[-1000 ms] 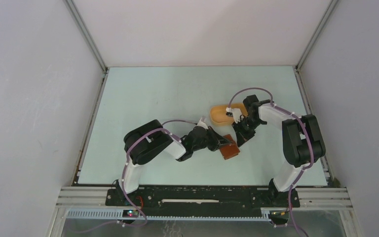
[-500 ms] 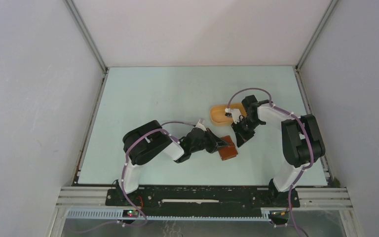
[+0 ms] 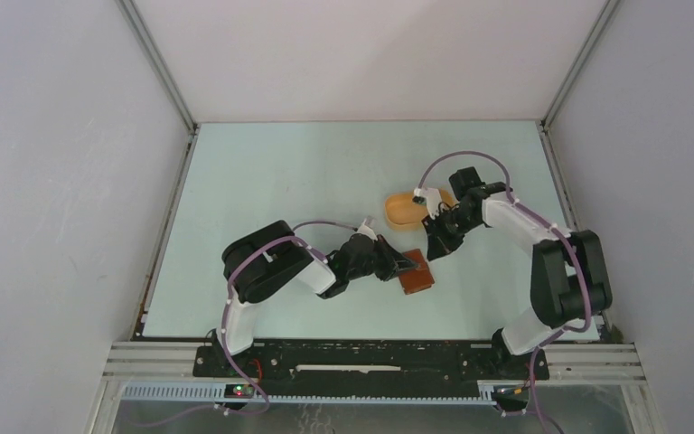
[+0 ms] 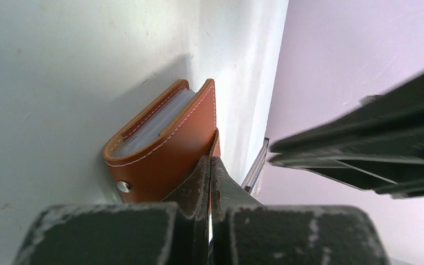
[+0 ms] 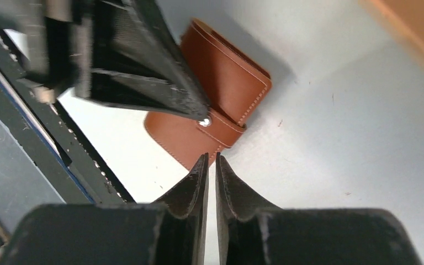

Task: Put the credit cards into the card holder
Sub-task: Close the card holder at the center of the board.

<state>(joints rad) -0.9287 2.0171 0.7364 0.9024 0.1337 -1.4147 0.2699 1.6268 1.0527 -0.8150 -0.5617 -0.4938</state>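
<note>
The left arm is reaching out from the near edge across the worktop (image 3: pixel 280 181). The fingers of the left gripper (image 4: pixel 210 161) are pressing fully together with no gap showing. Their tips are lying against the narrow snap strap (image 5: pixel 223 126) of the card holder (image 4: pixel 163 146). I cannot tell whether the strap is being pinched or only touched.

The card holder is lying on the worktop between the two grippers, folded over but gaping slightly along its open edge. Some pale bluish-white layers (image 4: pixel 154 124) are showing between the brown leather covers; I cannot tell whether these are the credit cards or clear sleeves. A metal snap button (image 4: pixel 123 186) is sitting on the outer cover.

The right gripper (image 5: pixel 211 159) is hanging close over the strap end of the holder, not touching it. Its fingers are standing almost together, leaving a narrow slit with nothing in it.

Just beyond the holder, an orange-yellow oval tray (image 3: pixel 402 210) is lying on the worktop, and the right arm is passing over its right end.
</note>
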